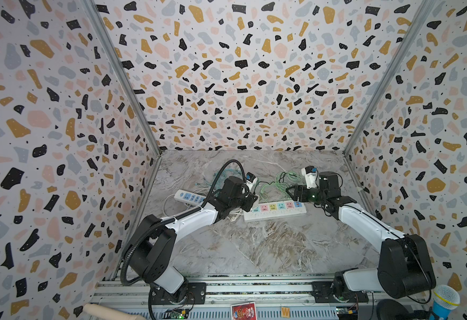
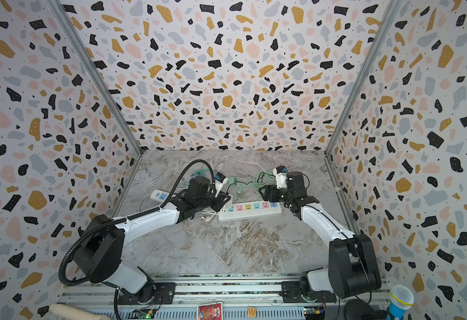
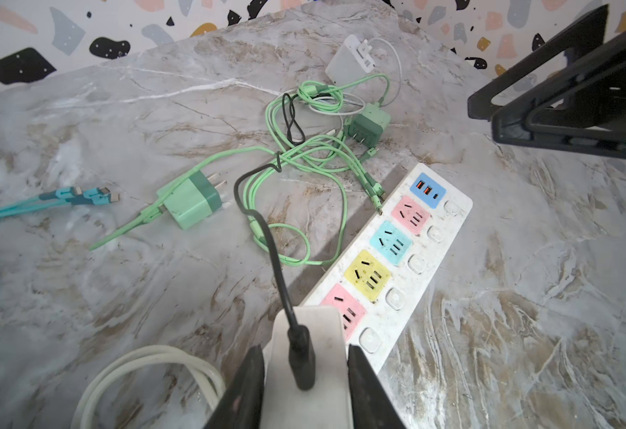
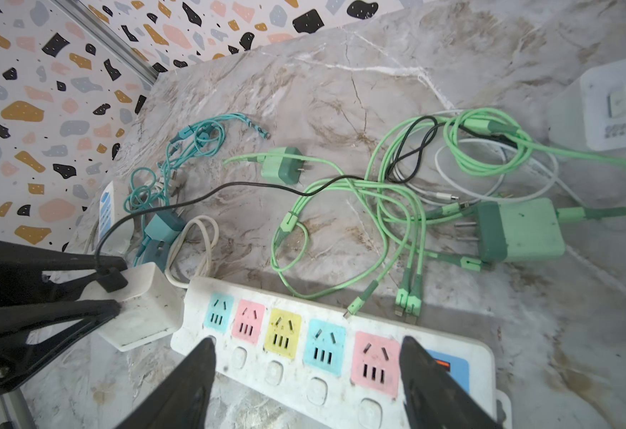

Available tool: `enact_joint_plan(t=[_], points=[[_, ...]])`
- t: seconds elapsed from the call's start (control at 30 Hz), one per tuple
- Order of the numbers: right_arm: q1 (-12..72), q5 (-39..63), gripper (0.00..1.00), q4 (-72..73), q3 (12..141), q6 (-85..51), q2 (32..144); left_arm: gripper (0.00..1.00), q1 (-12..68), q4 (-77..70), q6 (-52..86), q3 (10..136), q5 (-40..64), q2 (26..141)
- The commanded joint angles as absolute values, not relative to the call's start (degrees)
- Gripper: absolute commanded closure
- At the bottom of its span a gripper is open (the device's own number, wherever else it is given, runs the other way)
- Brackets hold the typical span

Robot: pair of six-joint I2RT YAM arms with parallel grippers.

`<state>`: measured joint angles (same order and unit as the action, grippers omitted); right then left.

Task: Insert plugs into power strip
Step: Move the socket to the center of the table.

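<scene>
Marble-patterned tabletop (image 1: 254, 243) in grey and brown forms the floor of a booth. Terrazzo-print wall panels (image 1: 226, 69), speckled in black, ochre, pink and grey, close it on three sides and meet at aluminium corner posts (image 1: 121, 77). A ribbed aluminium rail (image 1: 254, 288) along the near edge carries both arm bases.

A long white power strip with pastel sockets (image 1: 275, 210) lies across the middle of the surface. A smaller white strip with blue sockets (image 1: 189, 197) lies nearer the left wall.

The left gripper (image 3: 306, 353) pinches a white boxy charger plug (image 3: 326, 327) with a black cable (image 3: 263, 223) running from its top. The plug sits just beside the end of the pastel strip, not in a socket. The right gripper (image 4: 307, 345) hangs over the strip with its jaws spread, nothing between them.

Behind the strip, loose mint green cables (image 3: 304, 159) sprawl in a tangle. Within it lie a mint green charger plug (image 3: 189, 204), a second mint green plug (image 3: 369, 124) and a flat white charger block (image 3: 348, 63). A teal plug (image 4: 163, 226) and its teal cable (image 4: 192, 137) lie towards the left wall.
</scene>
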<state>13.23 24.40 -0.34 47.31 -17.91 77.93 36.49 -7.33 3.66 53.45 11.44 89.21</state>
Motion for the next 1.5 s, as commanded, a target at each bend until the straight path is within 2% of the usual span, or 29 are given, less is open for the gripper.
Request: enact_joint_plan(t=[0.0, 0.17, 0.23, 0.33, 0.43, 0.7, 1.07, 1.47], points=[[12.93, 24.05, 0.22, -1.45, 47.07, -17.71, 75.58, 1.00, 36.70, -20.12, -0.88, 51.45, 12.57, 87.78], [12.92, 23.79, 0.22, -1.61, 46.67, -17.27, 76.15, 1.00, 37.30, -32.89, 0.75, 46.06, 16.52, 87.38], [12.92, 20.81, 0.23, -3.49, 47.31, -17.57, 76.55, 1.00, 37.52, -34.45, 1.80, 45.06, 15.90, 87.30], [12.67, 14.02, 0.23, -6.78, 48.17, -19.51, 76.93, 1.00, 37.62, -29.31, 4.58, 47.19, 9.92, 87.88], [10.83, 12.25, 0.23, -9.55, 49.39, -21.15, 79.65, 1.00, 37.70, -25.12, 10.94, 48.07, 0.31, 87.24], [7.85, 18.06, 0.23, -7.86, 49.83, -22.70, 86.83, 1.00, 42.78, -23.84, 23.05, 46.54, -13.16, 85.11], [6.42, 23.97, 0.22, -3.81, 47.61, -24.93, 92.92, 1.00, 47.23, -24.97, 28.11, 47.17, -20.60, 88.17], [7.49, 32.91, 0.25, 0.56, 41.83, -27.30, 90.99, 1.00, 48.55, -29.00, 26.97, 47.31, -23.42, 92.08]])
